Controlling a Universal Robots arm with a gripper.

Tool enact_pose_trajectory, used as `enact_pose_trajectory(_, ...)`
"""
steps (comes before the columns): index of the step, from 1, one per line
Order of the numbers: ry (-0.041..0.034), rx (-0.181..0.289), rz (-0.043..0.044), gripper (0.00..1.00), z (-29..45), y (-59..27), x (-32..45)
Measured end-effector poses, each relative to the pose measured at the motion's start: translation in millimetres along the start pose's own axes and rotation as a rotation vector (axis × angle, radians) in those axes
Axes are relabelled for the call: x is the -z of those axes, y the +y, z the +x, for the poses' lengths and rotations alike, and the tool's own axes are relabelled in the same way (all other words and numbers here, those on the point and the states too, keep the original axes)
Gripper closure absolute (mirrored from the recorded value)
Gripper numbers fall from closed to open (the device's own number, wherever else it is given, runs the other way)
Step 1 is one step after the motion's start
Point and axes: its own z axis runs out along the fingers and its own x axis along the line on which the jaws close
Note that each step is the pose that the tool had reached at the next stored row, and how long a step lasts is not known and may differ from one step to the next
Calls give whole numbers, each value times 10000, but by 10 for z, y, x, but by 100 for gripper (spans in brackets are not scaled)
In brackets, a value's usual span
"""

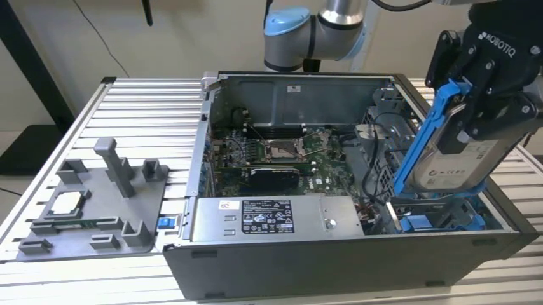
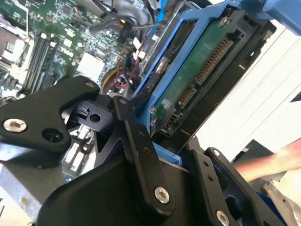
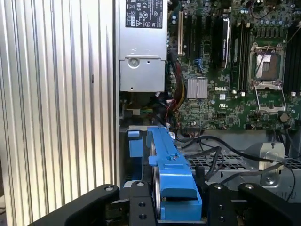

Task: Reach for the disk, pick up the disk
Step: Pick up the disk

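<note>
1. The black robotic gripper (image 1: 475, 101) pinched the silver-grey rectangular hard drive in its bright blue plastic bracket, the disk (image 1: 454, 162), its fingers pressed against both faces.
2. The disk hung tilted, lifted above the blue bay (image 1: 441, 221) at the open dark-grey computer case's (image 1: 339, 267) corner on the exterior view's right.
3. In the first wrist view the blue bracket (image 3: 171, 174) sat between the black fingers (image 3: 141, 205), above the blue bay.
4. A grey moulded fixture tray (image 1: 93, 203) lay on the ribbed aluminium table (image 1: 144, 108), close beside the case.
</note>
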Motion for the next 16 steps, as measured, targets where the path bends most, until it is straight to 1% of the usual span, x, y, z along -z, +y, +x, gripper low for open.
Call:
enact_pose_trajectory(3, 2, -1, 0, 100, 118, 1, -47)
enact_pose_trajectory(5, -2, 16, 0, 100, 156, 2, -84)
enact_pose_trajectory(8, -2, 88, -5, 100, 161, 4, -132)
enact_pose_trajectory(9, -2, 92, -5, 100, 162, 4, -137)
enact_pose_trajectory(16, -3, 93, -5, 100, 162, 4, -141)
